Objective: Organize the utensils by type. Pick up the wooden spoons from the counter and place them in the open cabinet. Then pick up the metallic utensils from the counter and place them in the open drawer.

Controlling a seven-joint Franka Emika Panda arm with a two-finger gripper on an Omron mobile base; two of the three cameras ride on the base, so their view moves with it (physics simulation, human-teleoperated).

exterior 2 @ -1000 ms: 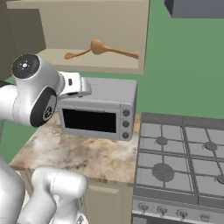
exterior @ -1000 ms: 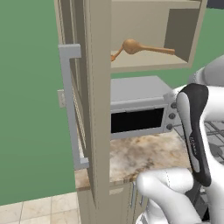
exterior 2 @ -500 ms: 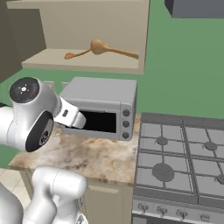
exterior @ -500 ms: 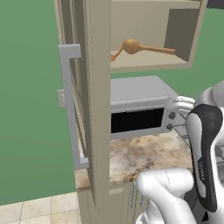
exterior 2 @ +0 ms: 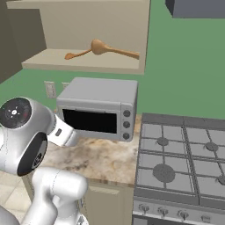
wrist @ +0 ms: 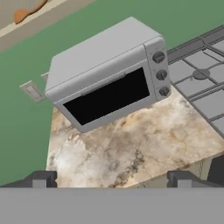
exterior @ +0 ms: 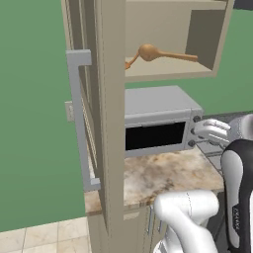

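Both wooden spoons (exterior 2: 105, 48) lie on the cabinet (exterior: 170, 74) shelf, high above the claw (wrist: 111, 177), which has dropped toward the tabletop (wrist: 131, 148) before the microwave (wrist: 109, 78), fingers wide apart and empty. Judging so, metallic utensils come next.

Both wooden spoons (exterior 2: 105, 49) lie on the floor of the open cabinet (exterior 2: 88, 66), orange-brown against its tan boards. The larger one (exterior: 163, 53), paler with a round bowl, stretches its handle toward the right wall. The shorter, darker one (exterior 2: 77, 54) lies just beside that bowl, reaching toward the left front edge. The marbled counter (exterior 2: 96, 158) spreads below.
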